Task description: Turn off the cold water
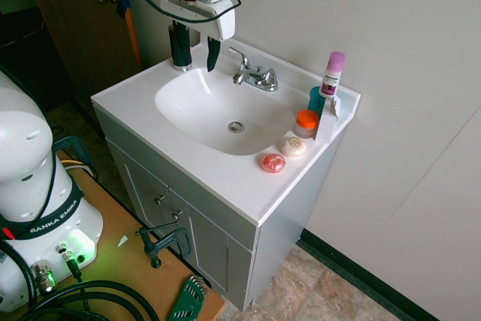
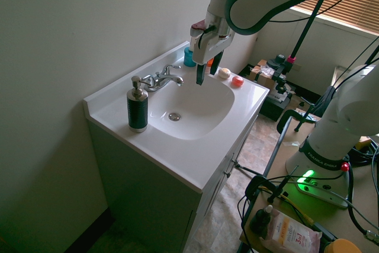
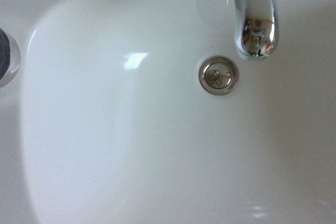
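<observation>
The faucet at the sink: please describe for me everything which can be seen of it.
The faucet is small, shiny and looks like chrome-finished metal. It stands upright on the white countertop, at the back edge of the basin, with a low base, a short curved spout reaching over the basin, and a lever on each side. The levers point in different directions. No stream can be made out below the spout. The gripper appears apart from it.

We see a white basin (image 1: 203, 107), a pink-and-white bottle (image 1: 332, 74), an orange lid (image 1: 307, 119), brown-and-cream mottled floor tiles (image 1: 289, 289) and a teal cup (image 2: 189, 57).
</observation>
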Motion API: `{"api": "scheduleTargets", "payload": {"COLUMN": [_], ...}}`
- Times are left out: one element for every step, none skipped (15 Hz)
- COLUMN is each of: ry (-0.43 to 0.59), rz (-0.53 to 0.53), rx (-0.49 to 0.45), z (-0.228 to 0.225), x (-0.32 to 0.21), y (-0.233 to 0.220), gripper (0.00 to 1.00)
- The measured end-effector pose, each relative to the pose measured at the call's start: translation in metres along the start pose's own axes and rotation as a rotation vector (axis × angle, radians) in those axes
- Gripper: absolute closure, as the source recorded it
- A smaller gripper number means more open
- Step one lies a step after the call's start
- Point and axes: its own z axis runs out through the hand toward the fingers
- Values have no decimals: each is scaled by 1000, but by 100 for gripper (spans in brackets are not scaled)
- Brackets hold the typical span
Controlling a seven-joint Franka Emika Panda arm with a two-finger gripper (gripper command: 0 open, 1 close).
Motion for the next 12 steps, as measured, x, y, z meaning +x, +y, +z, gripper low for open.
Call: {"api": "scheduleTargets", "payload": {"ry": [-3,-5,1,9,14,26,40,54,63,74,90,106], "rz": [3,9,20,37,58,80,102,123,140,153,163,173], "rx": [1,5,12,21,24,29,30,27,22,16,11,7], "z": [0,0,-2,-3,-1,4,12,21,32,41,50,59], "x": [0,0,3,11,24,39,56,73,88,100,113,125], "y": [0,0,-1,-4,-7,-11,-16,-20,-25,-31,-35,-37], "gripper": [0,0,0,0,0,0,0,0,0,0,0,0]}}
